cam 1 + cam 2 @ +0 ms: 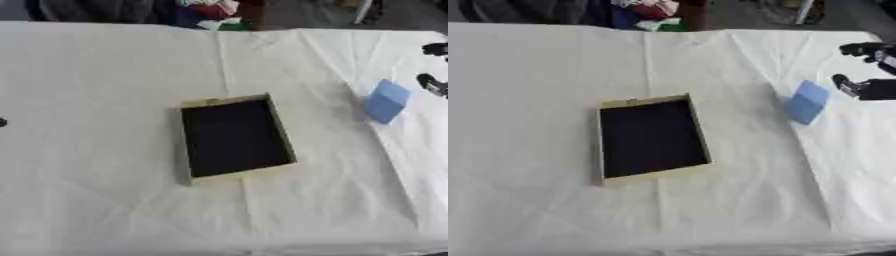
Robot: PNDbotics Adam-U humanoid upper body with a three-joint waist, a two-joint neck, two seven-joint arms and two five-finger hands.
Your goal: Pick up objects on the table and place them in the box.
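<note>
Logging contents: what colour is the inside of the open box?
Black inside, with pale tan walls; right eye view.

Both eyes look down from the head onto the table (87, 200). They share the box (652, 136). The right eye sees further to the right.

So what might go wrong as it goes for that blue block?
The right hand comes in beside the blue block, which looks tilted on the wrinkled white cloth, so a touch could tip it away. The block must also clear the box rim, or it may catch on it.
</note>
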